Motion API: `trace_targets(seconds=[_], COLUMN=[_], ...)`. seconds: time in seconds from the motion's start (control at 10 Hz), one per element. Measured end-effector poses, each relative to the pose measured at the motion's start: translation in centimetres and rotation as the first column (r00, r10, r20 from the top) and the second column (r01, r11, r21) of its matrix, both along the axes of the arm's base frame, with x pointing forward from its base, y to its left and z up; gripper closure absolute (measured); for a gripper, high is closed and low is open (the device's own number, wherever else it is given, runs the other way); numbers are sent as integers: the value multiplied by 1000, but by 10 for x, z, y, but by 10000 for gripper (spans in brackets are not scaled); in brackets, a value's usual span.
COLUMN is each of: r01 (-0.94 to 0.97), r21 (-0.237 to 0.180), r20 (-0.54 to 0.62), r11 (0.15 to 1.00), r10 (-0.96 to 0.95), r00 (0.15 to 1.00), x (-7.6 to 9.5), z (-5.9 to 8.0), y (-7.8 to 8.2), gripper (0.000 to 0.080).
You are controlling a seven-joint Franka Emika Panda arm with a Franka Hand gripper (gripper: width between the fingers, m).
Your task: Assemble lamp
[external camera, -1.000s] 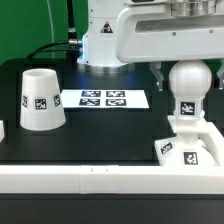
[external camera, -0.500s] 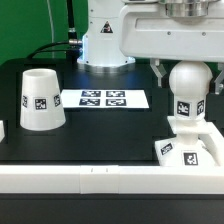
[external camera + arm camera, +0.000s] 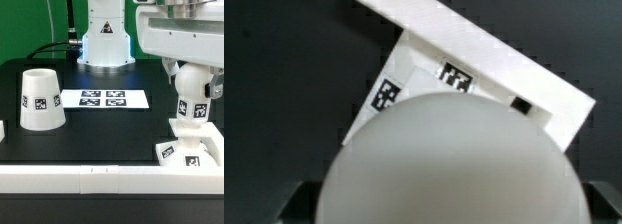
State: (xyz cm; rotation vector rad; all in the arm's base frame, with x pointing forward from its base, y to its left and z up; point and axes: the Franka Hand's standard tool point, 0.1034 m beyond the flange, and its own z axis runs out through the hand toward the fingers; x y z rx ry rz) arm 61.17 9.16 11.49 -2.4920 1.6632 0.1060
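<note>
The rounded bulb [image 3: 193,92] stands with its neck in the stepped square base [image 3: 192,152] at the exterior view's right, leaning a little. My gripper [image 3: 190,80] comes down over it, one dark finger on each side, shut on the bulb. In the wrist view the bulb [image 3: 446,160] fills the space between my fingers [image 3: 295,205], and the tagged base [image 3: 491,60] shows beyond it. The tapered shade [image 3: 40,98] stands mouth down at the exterior view's left, apart from the gripper.
The marker board [image 3: 103,98] lies flat between the shade and the base. A long white border rail [image 3: 90,180] runs along the front edge, with another white piece [image 3: 3,130] at the left edge. The robot's own base [image 3: 105,45] stands at the back.
The wrist has turned. The bulb has turned with it, its tag has swung left, and it now leans slightly.
</note>
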Motion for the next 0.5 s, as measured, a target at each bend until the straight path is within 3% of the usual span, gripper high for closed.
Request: trace_targets(seconds=[0.3,0.5], r01=[59,-119], r21=[9,6], r20=[-15,1], r11=[998,993], r10=[-59,119], r00=[998,993], x=[1,0], z=[0,1], y=[1,-5], gripper=[222,118])
